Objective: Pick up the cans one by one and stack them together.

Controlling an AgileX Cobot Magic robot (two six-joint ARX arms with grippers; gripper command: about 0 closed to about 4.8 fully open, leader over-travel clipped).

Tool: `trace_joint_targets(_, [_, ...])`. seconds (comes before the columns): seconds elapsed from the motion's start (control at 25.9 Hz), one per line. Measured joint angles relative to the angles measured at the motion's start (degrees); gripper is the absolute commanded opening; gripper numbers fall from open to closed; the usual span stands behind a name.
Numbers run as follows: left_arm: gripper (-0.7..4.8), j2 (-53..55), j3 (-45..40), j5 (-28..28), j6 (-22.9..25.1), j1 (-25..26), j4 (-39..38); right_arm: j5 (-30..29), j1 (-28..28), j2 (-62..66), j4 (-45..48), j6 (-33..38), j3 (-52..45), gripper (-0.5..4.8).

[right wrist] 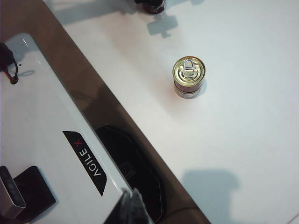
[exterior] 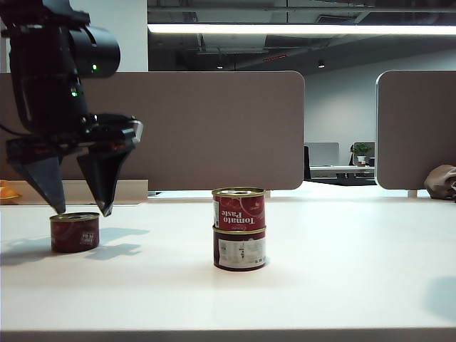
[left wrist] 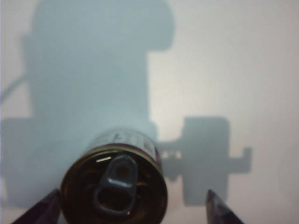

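Note:
A single can point(exterior: 74, 231) stands on the white table point(exterior: 342, 256) at the left. It has a gold pull-tab lid and a dark red label. My left gripper point(exterior: 83, 211) hangs right above it, open, one finger on each side and the tips about level with its lid. In the left wrist view the can point(left wrist: 114, 184) sits between the spread fingers point(left wrist: 219, 212), nearer one of them, with no grip. Two cans are stacked mid-table, the upper can point(exterior: 239, 208) on the lower can point(exterior: 240, 249). The right wrist view sees this stack point(right wrist: 188, 77) from above. My right gripper point(right wrist: 132, 205) is shut and empty, far from the cans.
Grey partition panels point(exterior: 214, 128) stand behind the table's far edge. An orange object point(exterior: 7, 191) lies at the far left and a brown bag point(exterior: 442, 182) at the far right. The robot's white base housing point(right wrist: 46, 116) lies under my right gripper.

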Motion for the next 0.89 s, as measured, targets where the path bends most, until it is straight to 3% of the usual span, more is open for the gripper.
trace_joint_targets(0.42, [4.05, 1.1, 0.4, -2.5, 0.3, 0.0, 1.4, 0.0, 0.0, 0.0, 0.1, 0.0, 0.0, -0.05])
trace_joint_targets(0.58, [4.04, 1.2, 4.3, -3.1, 0.8, 0.0, 0.1, 0.0, 0.0, 0.0, 1.6, 0.0, -0.4, -0.05])
trace_joint_targets(0.77, [4.04, 1.2, 5.4, -8.4, 1.2, 0.0, -1.0, 0.0, 0.0, 0.0, 1.8, 0.0, -0.4, -0.05])
trace_joint_targets(0.89, [4.05, 1.2, 5.4, -8.8, 1.5, 0.0, -1.1, 0.0, 0.0, 0.0, 1.8, 0.0, -0.4, -0.05])
